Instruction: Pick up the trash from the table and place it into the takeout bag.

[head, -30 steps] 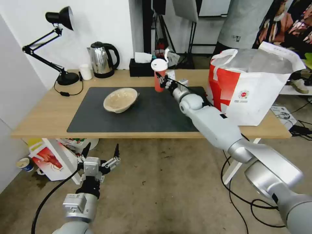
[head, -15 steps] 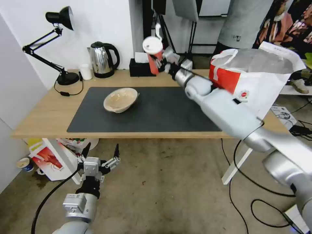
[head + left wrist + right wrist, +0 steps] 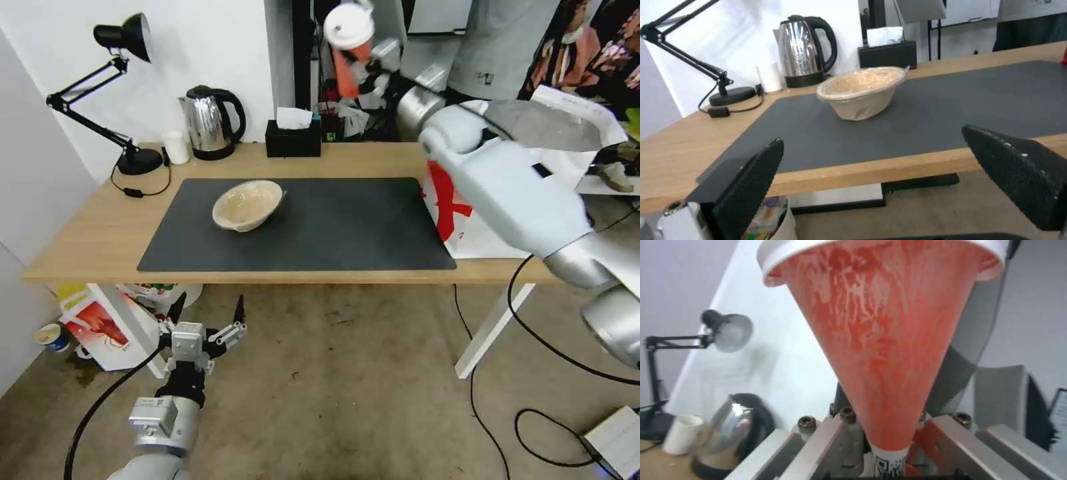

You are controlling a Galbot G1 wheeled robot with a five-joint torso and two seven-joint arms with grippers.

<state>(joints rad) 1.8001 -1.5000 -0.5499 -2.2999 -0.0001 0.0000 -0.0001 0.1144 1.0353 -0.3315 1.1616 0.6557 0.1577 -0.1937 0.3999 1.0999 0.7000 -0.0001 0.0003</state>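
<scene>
Right gripper (image 3: 365,67) clamped on the red cup (image 3: 348,50), held high behind the table (image 3: 87,233), lid tilted left; takeout bag (image 3: 467,227) lies right and below. Left gripper (image 3: 203,320) open, parked below the table edge.

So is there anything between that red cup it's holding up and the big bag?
Yes, the right arm. The right gripper holds the red cup high above the table's back edge, and the arm runs between it and the takeout bag's open top beside it.
</scene>
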